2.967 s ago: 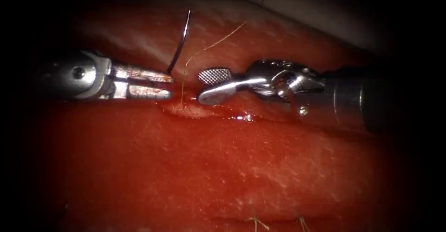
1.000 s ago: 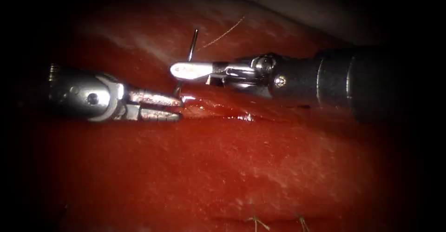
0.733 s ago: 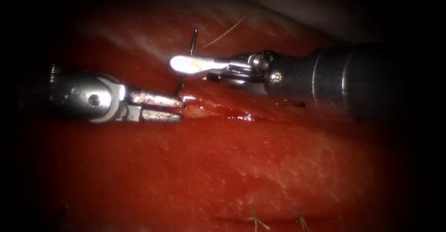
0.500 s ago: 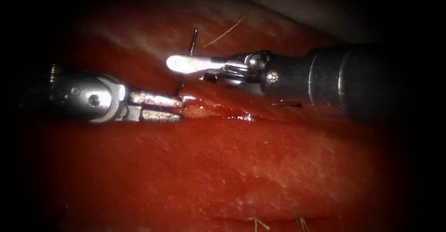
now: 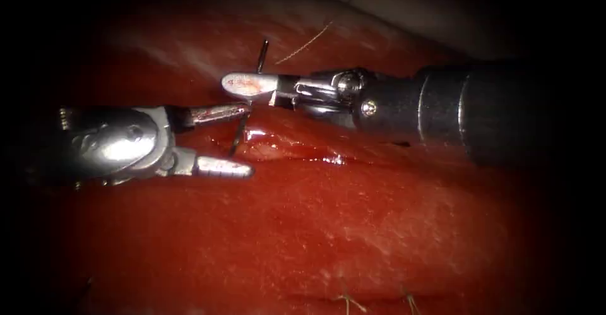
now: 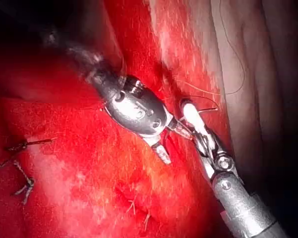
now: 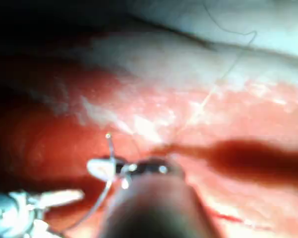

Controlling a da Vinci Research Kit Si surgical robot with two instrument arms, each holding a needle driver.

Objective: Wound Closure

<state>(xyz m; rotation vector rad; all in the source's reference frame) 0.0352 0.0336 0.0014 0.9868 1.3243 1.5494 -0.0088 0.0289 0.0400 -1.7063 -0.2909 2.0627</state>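
Note:
My right tool point(image 5: 235, 83) comes in from the right above the cut point(image 5: 303, 157), jaws shut on the curved needle point(image 5: 261, 53) about a third of the way down from its upper end. The needle stands nearly upright. Its lower end point(image 5: 235, 144) reaches the tissue point(image 5: 353, 226) by the cut's left end, and I cannot tell whether it is in it. My left tool point(image 5: 249, 139) lies to the left, jaws open on either side of that lower end and holding nothing. Thin thread point(image 5: 306, 42) trails up and to the right. The left wrist view shows the left tool point(image 6: 177, 147) beside the right tool point(image 6: 188, 111). The right tool point(image 7: 106, 168) grips the needle point(image 7: 108, 144).
Red fluid point(image 5: 328, 159) glistens along the cut. Cut ends of thread from older stitches point(image 5: 347, 301) stick up at the near edge of the tissue; older stitches point(image 6: 20, 163) also mark the tissue in the left wrist view. A pale surface point(image 5: 429, 18) lies beyond the tissue.
My left tool's jaws have opened and let go of the needle's lower part. The right tool, open three seconds ago, stays shut on the needle and has edged slightly left.

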